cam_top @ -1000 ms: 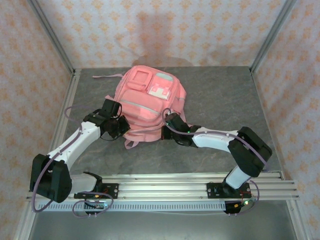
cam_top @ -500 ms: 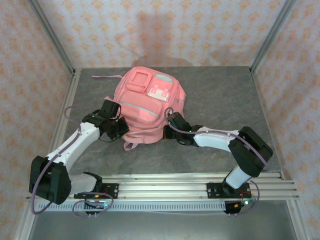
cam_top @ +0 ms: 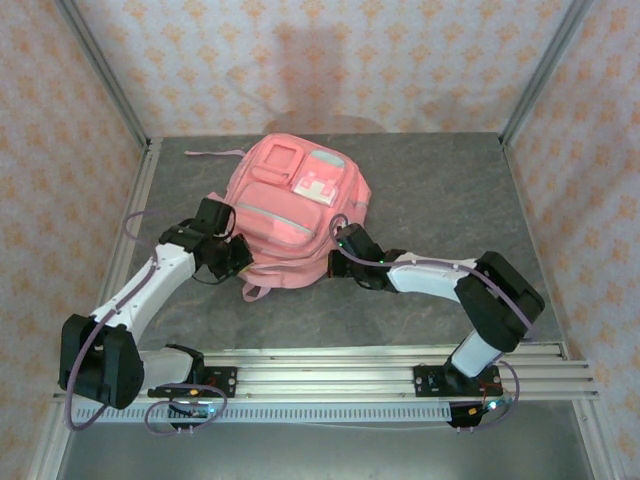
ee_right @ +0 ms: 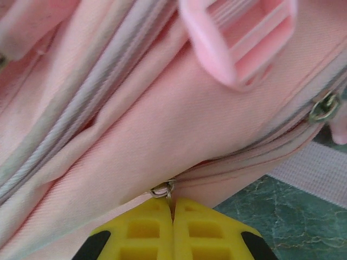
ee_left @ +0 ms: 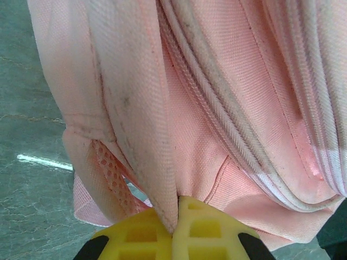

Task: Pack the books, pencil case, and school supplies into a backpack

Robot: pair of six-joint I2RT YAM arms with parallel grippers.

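"Two arms and one bag, then. What does it all lie on?"

"On the grey-green, marble-patterned counter (cam_top: 450, 190). The large pink fabric backpack (cam_top: 290, 215) lies flat near its middle with its front pockets up, and a pale mint panel (cam_top: 322, 160) shows on the upper right pocket. No books, pouch or sharpener can be seen lying out on the counter."

"Where are the arms?"

"Both reach in from the near rail and meet the bag at its near end. The left claw (cam_top: 238, 260) is at the bag's near left corner and the right claw (cam_top: 340, 243) at its near right side."

"What is the left one doing?"

"From the left wrist camera, its yellow fingers (ee_left: 203, 233) are pressed together with a fold of the backpack's pink cloth pinched between them, right beside a zip line. A mesh-lined flap hangs just to the left of that fold."

"And the right?"

"Its yellow fingers (ee_right: 203, 230) are also together. They clamp the small metal zip pull (ee_right: 162, 189), which sits on the zip seam right at the tips."

"Anything smaller nearby?"

"A pink plastic strap buckle (ee_right: 238, 43) lies on the cloth above the seam. A second metal zip pull (ee_right: 323, 106) sits further along to the right, above a pale pink webbing strap (ee_right: 320, 168) that lies across the counter."
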